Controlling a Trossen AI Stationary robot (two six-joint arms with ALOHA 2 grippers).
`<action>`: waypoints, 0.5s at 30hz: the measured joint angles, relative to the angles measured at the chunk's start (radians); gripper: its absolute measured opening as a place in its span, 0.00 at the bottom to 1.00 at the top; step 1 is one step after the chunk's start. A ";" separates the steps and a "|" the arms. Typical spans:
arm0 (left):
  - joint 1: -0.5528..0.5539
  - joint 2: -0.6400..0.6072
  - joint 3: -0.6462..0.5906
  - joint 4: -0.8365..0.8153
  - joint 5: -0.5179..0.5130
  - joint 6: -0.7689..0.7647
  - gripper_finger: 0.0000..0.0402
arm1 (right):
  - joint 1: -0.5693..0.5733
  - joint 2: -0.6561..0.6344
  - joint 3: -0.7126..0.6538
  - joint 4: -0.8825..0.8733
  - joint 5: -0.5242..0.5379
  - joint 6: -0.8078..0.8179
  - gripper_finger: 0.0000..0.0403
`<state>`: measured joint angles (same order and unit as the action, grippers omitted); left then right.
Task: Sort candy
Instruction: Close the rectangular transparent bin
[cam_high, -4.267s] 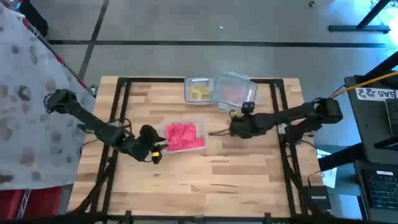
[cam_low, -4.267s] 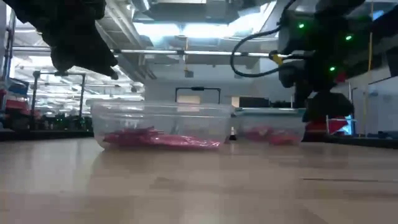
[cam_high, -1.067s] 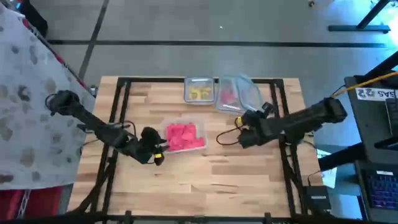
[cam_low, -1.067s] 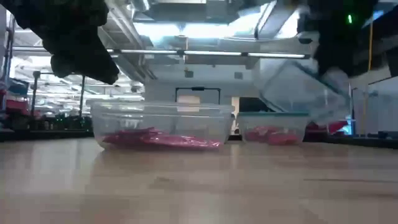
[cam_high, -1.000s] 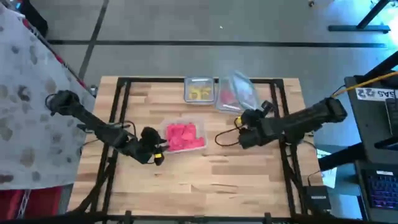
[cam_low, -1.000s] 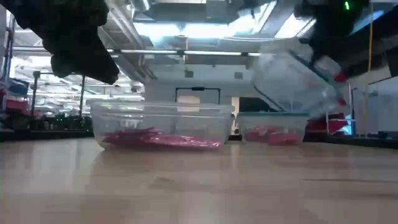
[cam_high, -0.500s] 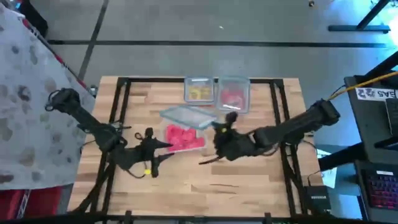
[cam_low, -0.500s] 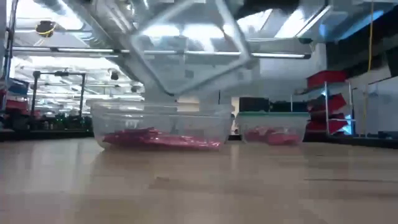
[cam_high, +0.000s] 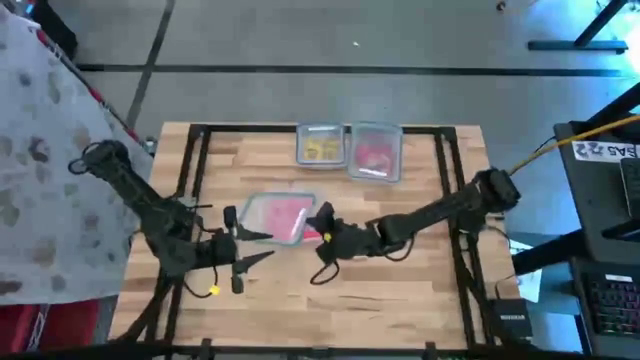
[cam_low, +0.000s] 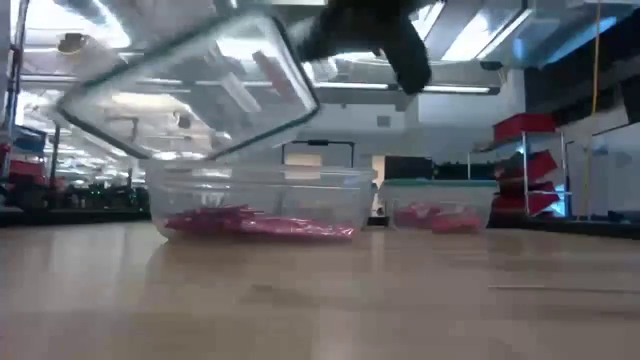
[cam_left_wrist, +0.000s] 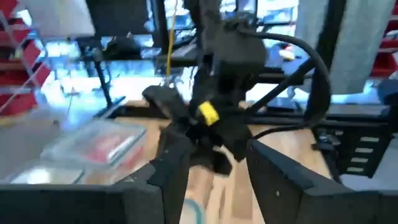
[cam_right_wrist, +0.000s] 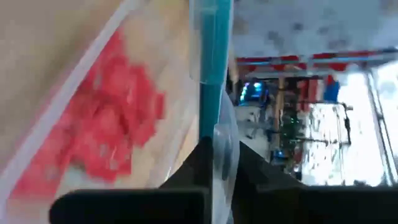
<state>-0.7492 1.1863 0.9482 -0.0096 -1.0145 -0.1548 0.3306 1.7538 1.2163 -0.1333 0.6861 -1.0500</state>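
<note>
Since half a second ago I see the lid (cam_high: 272, 216) has come down over the middle tub (cam_low: 258, 205), tilted, not seated; my right gripper (cam_high: 322, 224) is clenched on its edge at the tub's right side; the left gripper (cam_high: 243, 247) has pulled back left of the tub, fingers apart, grasping nothing; pink candy (cam_low: 255, 225) lies in that tub; yellow candy (cam_high: 320, 149) and red candy (cam_high: 374, 156) sit in the two far tubs.

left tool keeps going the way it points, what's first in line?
Probably the right tool, dead ahead between the left tool's fingers in its wrist view. The lid and red-candy tub lie off to one side. Depth is unclear.
</note>
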 joint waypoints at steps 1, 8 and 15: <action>0.012 0.001 0.000 -0.016 0.000 -0.020 0.36 | -0.004 -0.001 0.000 -0.032 -0.014 -0.009 0.00; 0.094 0.030 0.000 -0.125 0.032 -0.127 0.36 | -0.043 -0.001 -0.001 -0.224 -0.070 -0.108 0.01; 0.137 0.069 0.000 -0.167 0.098 -0.163 0.36 | -0.073 -0.001 -0.001 -0.324 -0.067 -0.128 0.07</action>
<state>-0.6121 1.2556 0.9482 -0.1762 -0.9165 -0.3183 0.2578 1.7531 1.2156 -0.4575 0.6193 -1.1779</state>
